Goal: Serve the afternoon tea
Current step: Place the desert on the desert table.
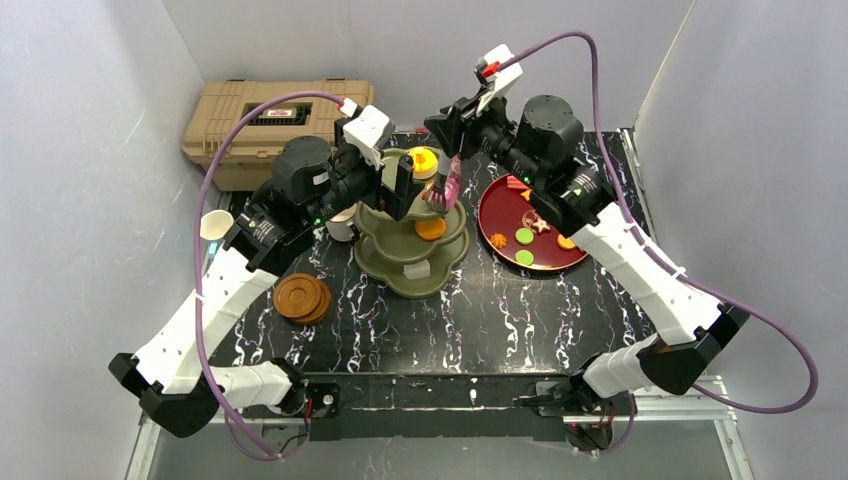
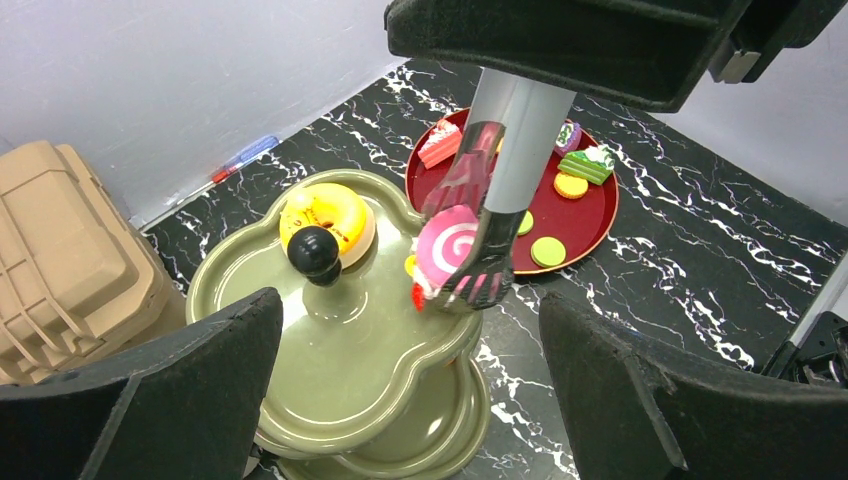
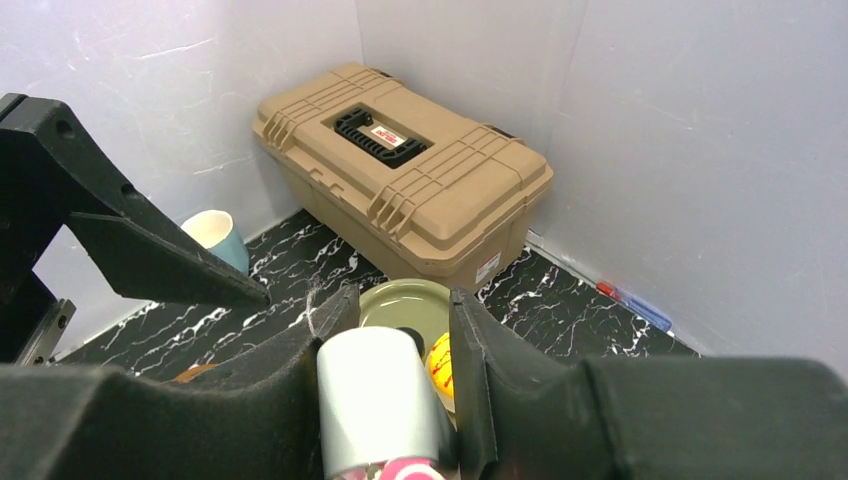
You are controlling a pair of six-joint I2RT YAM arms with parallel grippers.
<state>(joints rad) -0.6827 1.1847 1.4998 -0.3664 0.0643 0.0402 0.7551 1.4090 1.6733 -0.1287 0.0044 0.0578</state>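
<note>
Over the right rim of the stand (image 2: 330,385), at the back middle of the table, my right gripper (image 3: 398,330) is clenched on silver tongs (image 2: 520,140). Their dark tips pinch a pink swirl pastry (image 2: 448,248). My left gripper (image 2: 410,300) hangs spread wide beside the stand, grasping nothing.

I judge the step in hand to be moving pastries from the plate (image 1: 550,258) near the right edge onto the tiers. A doughnut (image 2: 325,215) already lies by the knob (image 2: 316,252). Next I should carry the pastry inward over bare tier and lower it until it rests. Then I ease my squeeze so the tips part, without nudging doughnut or knob. The saucers (image 1: 302,297) and cup (image 3: 215,235) near the left edge look unserved.

Whether the pastry touches the rim, I cannot tell. My right wrist view shows only a pink sliver below the tongs. The mug (image 1: 341,228) is mostly behind my left arm, and the lower tiers are largely covered.
</note>
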